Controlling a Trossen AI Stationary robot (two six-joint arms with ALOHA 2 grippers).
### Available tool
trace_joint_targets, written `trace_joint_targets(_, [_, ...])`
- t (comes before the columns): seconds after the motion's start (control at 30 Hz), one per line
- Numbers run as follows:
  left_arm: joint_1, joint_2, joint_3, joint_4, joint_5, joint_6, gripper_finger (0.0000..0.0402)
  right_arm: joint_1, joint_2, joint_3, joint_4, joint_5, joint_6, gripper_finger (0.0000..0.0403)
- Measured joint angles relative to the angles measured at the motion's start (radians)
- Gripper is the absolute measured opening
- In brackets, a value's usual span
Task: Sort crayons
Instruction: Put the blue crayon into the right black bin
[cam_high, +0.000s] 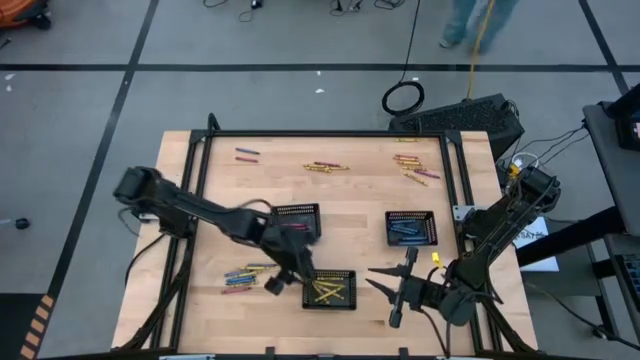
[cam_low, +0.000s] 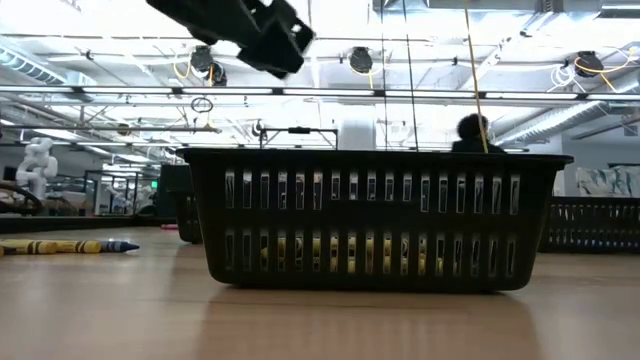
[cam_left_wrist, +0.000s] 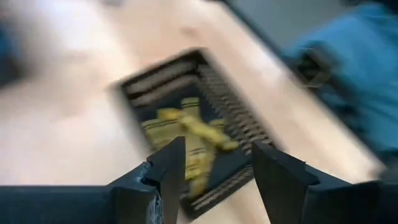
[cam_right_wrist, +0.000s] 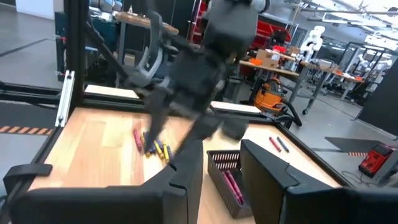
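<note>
Reaching across the table, the left gripper (cam_left_wrist: 214, 171) hangs over the yellow crayons (cam_left_wrist: 193, 134), fingers spread, empty.

Bright, even overhead light fell on the table (cam_high: 220, 200), leaving only soft shadows. In the low view the ceiling lights (cam_low: 330, 20) glared white. The left wrist view was heavily motion-blurred, and the left arm (cam_right_wrist: 199, 68) was smeared in the right wrist view.

no legible txt, labels, brand names or nos. anywhere, crayon wrappers too blurred/small to read
</note>
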Motion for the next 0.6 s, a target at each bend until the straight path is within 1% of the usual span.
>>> trace_joint_targets(0.17, [0.036, -0.263, -0.218, 0.13, -0.263, -0.008, 0.0184, -0.014, 0.0, 0.0, -0.041, 0.0, 0.051, 0.0093])
trace_joint_targets(0.2, [0.045, -0.317, -0.263, 0.167, -0.337, -0.014, 0.0184, -0.019, 0.0, 0.0, -0.047, 0.0, 0.058, 0.0093])
trace_joint_targets(0.27, [0.065, -0.429, -0.348, 0.215, -0.559, -0.029, 0.0184, -0.029, 0.0, 0.0, -0.057, 0.0, 0.067, 0.0093])
trace_joint_targets(0.33, [0.091, -0.524, -0.415, 0.228, -0.823, -0.032, 0.0184, -0.041, 0.0, 0.0, -0.06, 0.0, 0.068, 0.0093])
trace_joint_targets(0.37, [0.114, -0.562, -0.442, 0.222, -0.938, -0.038, 0.0184, -0.047, 0.0, 0.0, -0.06, -0.001, 0.068, 0.0093])
trace_joint_targets(0.4, [0.147, -0.592, -0.459, 0.213, -1.029, -0.058, 0.0184, -0.053, 0.0, 0.0, -0.06, -0.001, 0.068, 0.0093])
trace_joint_targets(0.43, [0.189, -0.616, -0.466, 0.186, -1.095, -0.096, 0.0184, -0.061, 0.0, 0.0, -0.06, -0.001, 0.067, 0.0093])
trace_joint_targets(0.47, [0.242, -0.636, -0.465, 0.154, -1.123, -0.149, 0.0181, -0.069, 0.0, 0.0, -0.06, -0.002, 0.065, 0.0093])
trace_joint_targets(0.5, [0.302, -0.646, -0.456, 0.114, -1.113, -0.201, 0.0177, -0.077, 0.0, 0.0, -0.06, -0.003, 0.063, 0.0093])
trace_joint_targets(0.53, [0.367, -0.648, -0.44, 0.071, -1.057, -0.231, 0.0172, -0.087, 0.0, 0.0, -0.06, -0.003, 0.063, 0.0093])
trace_joint_targets(0.6, [0.516, -0.633, -0.408, -0.014, -0.891, -0.266, 0.0158, -0.106, 0.0, 0.0, -0.06, -0.003, 0.064, 0.0093])
